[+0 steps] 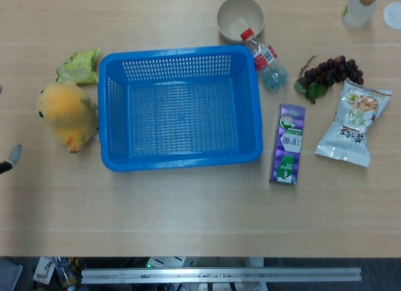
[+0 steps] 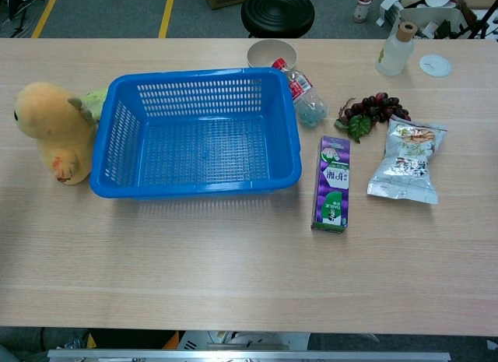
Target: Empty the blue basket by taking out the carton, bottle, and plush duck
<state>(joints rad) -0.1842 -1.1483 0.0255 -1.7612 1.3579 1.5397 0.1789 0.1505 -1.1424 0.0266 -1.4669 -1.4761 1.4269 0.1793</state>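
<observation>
The blue basket (image 1: 180,107) sits left of centre on the counter (image 1: 188,209). The plush duck (image 1: 66,114) touches its left wall; the bottle (image 1: 265,59) lies at its upper right corner, the carton (image 1: 287,143) just right. At the left edge, only a fingertip of the left hand (image 1: 10,158) shows — whether spread or closed, I cannot tell.

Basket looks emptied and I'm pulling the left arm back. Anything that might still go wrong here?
1. The duck sits against the basket wall, near the table's left edge; the left hand, only a fingertip in view, might brush it.
2. The bottle lies on its side, touching the bowl and basket corner; a nudge may roll it.
3. The carton lies flat, apart from the basket, likely stable.
</observation>
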